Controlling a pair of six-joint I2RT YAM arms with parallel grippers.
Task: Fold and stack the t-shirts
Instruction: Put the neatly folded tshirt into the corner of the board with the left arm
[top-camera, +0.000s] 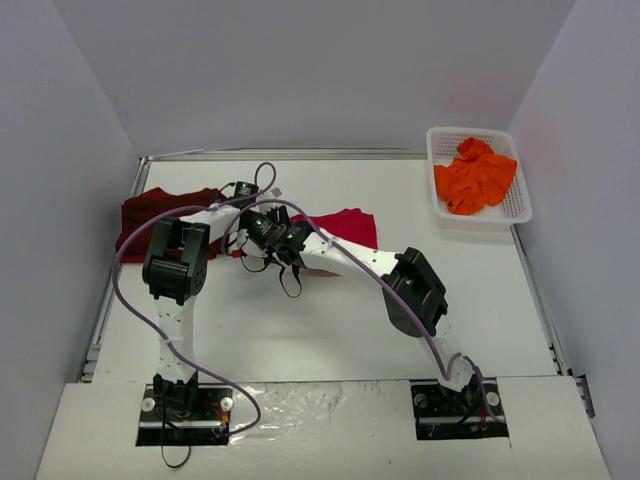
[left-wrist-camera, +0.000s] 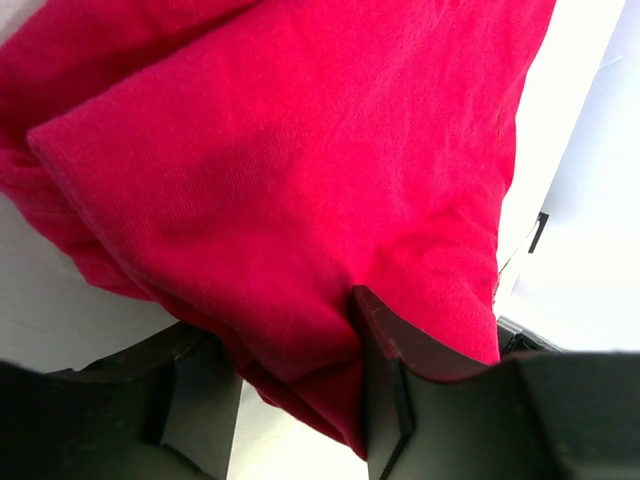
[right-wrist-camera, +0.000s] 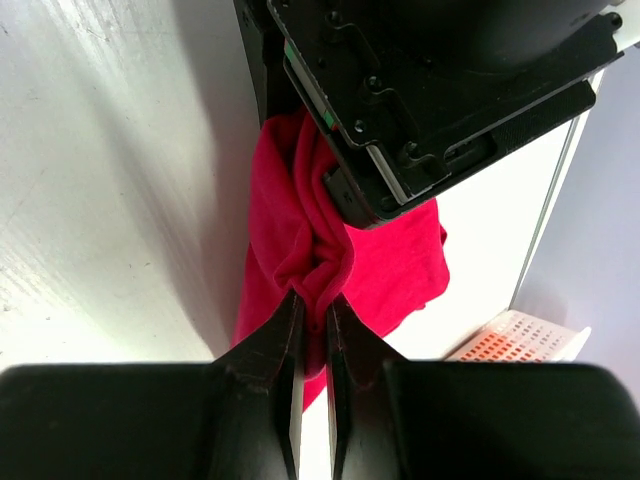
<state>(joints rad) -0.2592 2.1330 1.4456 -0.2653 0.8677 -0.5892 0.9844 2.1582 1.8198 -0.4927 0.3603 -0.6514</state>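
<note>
Tabletop (top-camera: 330, 335): red t-shirt (top-camera: 350, 222), maroon t-shirt (top-camera: 160, 205), orange t-shirt (top-camera: 475, 178); one each

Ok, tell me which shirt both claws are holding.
The bright red t-shirt in the middle: left claw and right claw pinch it. The dark maroon t-shirt lies at far left; the orange t-shirt sits crumpled in the white basket.

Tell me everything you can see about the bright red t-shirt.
The bright red t-shirt is soft, plain knit cloth, crumpled rather than folded. It sits mid-table beside the dark maroon shirt. The right end effector pinches a gathered fold; more cloth is bunched in the left end effector. Part rests on the table.
</note>
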